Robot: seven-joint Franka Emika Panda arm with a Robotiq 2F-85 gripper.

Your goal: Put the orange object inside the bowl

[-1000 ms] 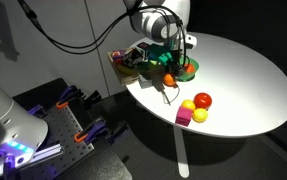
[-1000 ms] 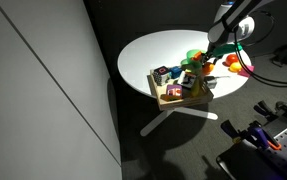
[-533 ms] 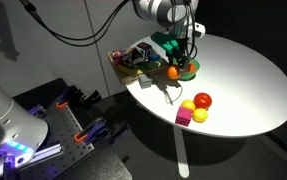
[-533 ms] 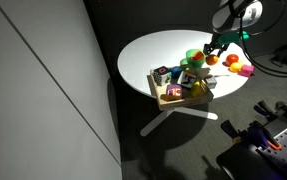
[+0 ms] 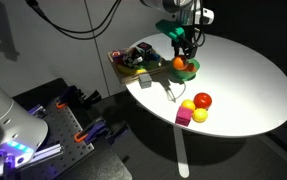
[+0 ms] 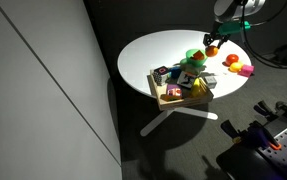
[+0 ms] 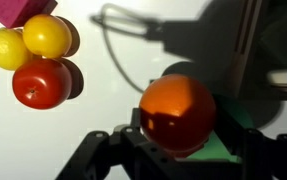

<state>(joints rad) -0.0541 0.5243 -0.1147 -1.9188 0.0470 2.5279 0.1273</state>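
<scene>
My gripper (image 5: 184,47) is shut on the orange object (image 5: 180,63), a small round orange ball, and holds it above the table. The green bowl (image 5: 192,71) sits just below and beside the ball. In an exterior view the gripper (image 6: 215,40) holds the ball (image 6: 211,50) a little to the right of the bowl (image 6: 194,57). In the wrist view the ball (image 7: 178,108) fills the space between the jaws (image 7: 173,142), and a part of the green bowl (image 7: 226,147) shows under it.
A red fruit (image 5: 202,100), yellow fruits (image 5: 199,114) and a pink block (image 5: 183,117) lie near the table's front edge. A tan basket of toys (image 5: 131,58) stands beside the bowl. The shadow of my cable (image 5: 169,89) lies on the white round table (image 5: 243,75).
The gripper has risen with the orange ball in it and has carried it from beside the bowl's front to above the bowl's edge.
</scene>
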